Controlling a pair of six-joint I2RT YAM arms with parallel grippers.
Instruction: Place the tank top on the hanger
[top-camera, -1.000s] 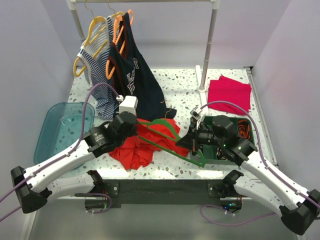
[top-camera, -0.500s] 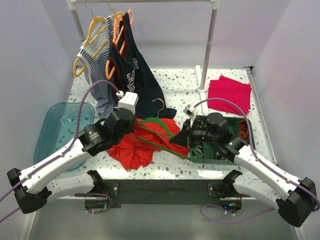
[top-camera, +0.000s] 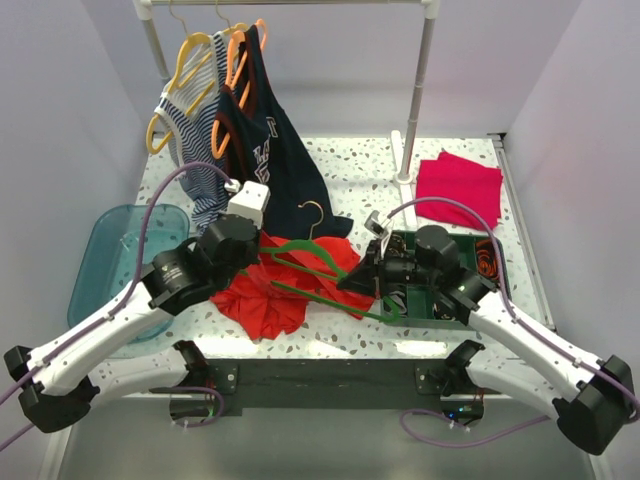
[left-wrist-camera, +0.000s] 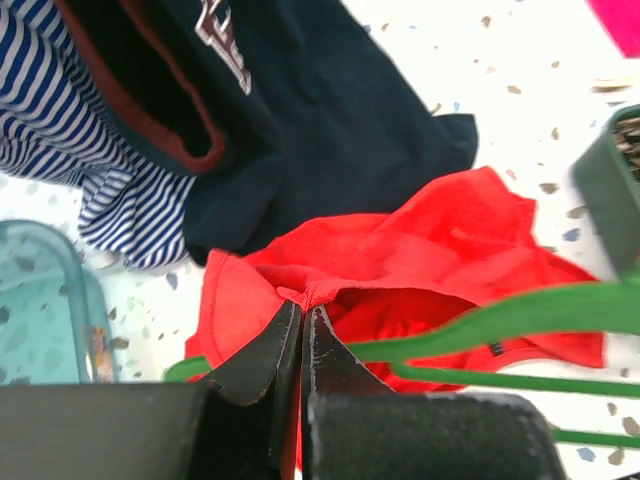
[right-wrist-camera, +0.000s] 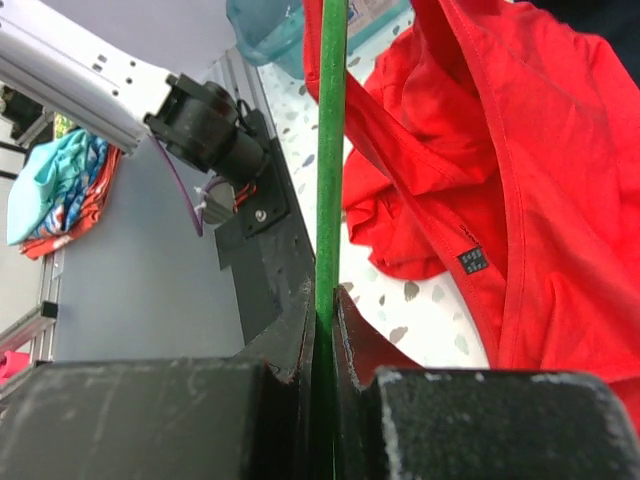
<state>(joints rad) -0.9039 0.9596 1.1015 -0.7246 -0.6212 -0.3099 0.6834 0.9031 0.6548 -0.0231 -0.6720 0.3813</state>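
Observation:
The red-orange tank top (top-camera: 268, 298) lies crumpled on the table in front of the arms. It also shows in the left wrist view (left-wrist-camera: 430, 240) and the right wrist view (right-wrist-camera: 560, 200). The green hanger (top-camera: 322, 291) lies tilted across it, its metal hook (top-camera: 315, 208) pointing to the back. My left gripper (top-camera: 260, 252) is shut on a hem of the tank top (left-wrist-camera: 302, 300) and holds it lifted. My right gripper (top-camera: 376, 290) is shut on the hanger's bar (right-wrist-camera: 331, 150), at the hanger's right end. One green arm (left-wrist-camera: 520, 312) passes inside the red fabric.
A clothes rack at the back holds orange hangers (top-camera: 238, 60), a yellow hanger (top-camera: 180, 75), a navy tank top (top-camera: 275, 150) and a striped top (top-camera: 200, 150). Its post (top-camera: 415, 110) stands back right. A magenta cloth (top-camera: 458, 185), a dark green tray (top-camera: 440, 305) and a teal bin (top-camera: 115, 260) are also there.
My right gripper has moved left with the hanger, pushing it further over the tank top. My left gripper has shifted slightly left and back, still holding the red fabric.

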